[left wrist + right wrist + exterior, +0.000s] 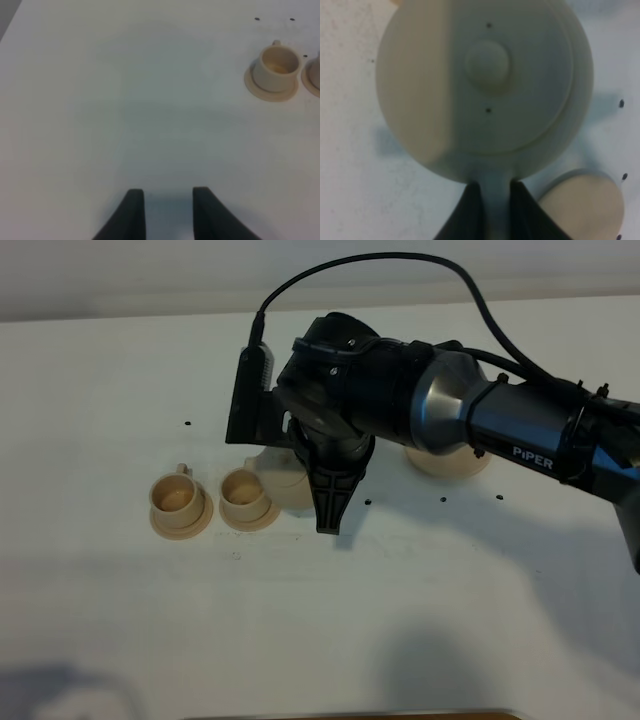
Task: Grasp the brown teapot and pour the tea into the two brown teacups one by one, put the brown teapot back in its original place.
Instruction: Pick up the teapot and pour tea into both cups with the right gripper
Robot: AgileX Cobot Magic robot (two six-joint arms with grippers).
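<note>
My right gripper (330,518) reaches across the middle and points down, shut on the loop handle of the brown teapot (485,85). From above the teapot (283,480) is mostly hidden behind the gripper, right beside the right-hand brown teacup (245,498). The other teacup (178,502) stands on its saucer further left. The original place, a flat tan disc (450,464), lies bare behind the right arm and also shows in the right wrist view (582,200). My left gripper (167,192) hovers over bare table, its jaws apart and empty, with one teacup (276,67) far off.
The white table (400,620) carries a few small black dots around the cups. A black cable arcs above the right arm (540,430). The table's far edge runs along the back of the high view.
</note>
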